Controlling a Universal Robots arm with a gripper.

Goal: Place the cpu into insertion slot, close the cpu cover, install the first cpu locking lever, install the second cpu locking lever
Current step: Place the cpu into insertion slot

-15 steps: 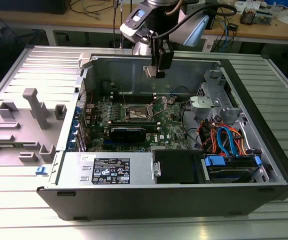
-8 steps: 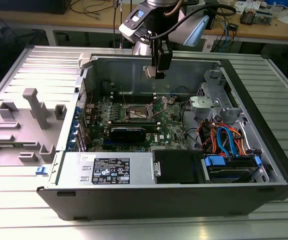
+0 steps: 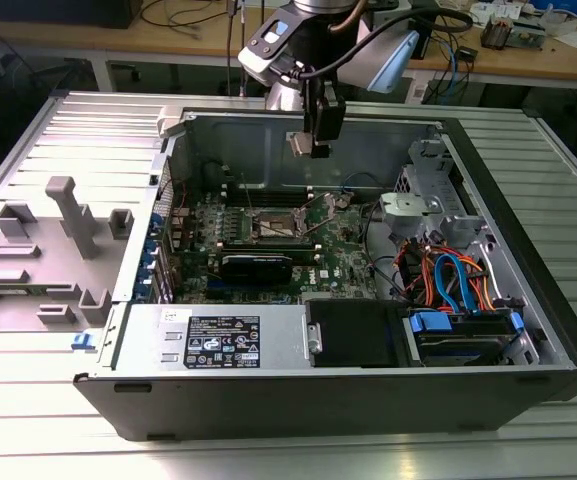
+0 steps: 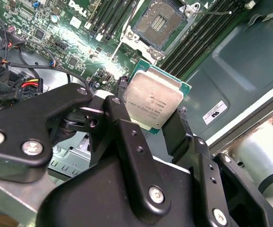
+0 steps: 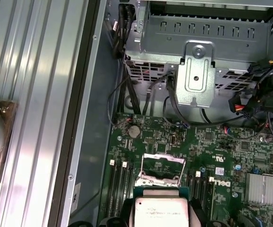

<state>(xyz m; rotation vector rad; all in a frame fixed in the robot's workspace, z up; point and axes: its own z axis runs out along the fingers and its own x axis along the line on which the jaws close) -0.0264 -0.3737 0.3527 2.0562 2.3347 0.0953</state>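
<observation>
So the gripper is clamped on the cpu, holding it up over the motherboard, near the bare insertion slot.

A large black and grey metal computer case lies open on its side on a ribbed silver metal table. The black gripper hangs over the case's far wall, clamped on a small flat silver-grey square cpu. It is well above the green motherboard. Down on that board sits the square silver-rimmed insertion slot, with a long black rectangular card just in front of it. Blue and orange cables tangle at the exterior view's right. Grey plastic fixture blocks stand on the table at the exterior view's left.
</observation>
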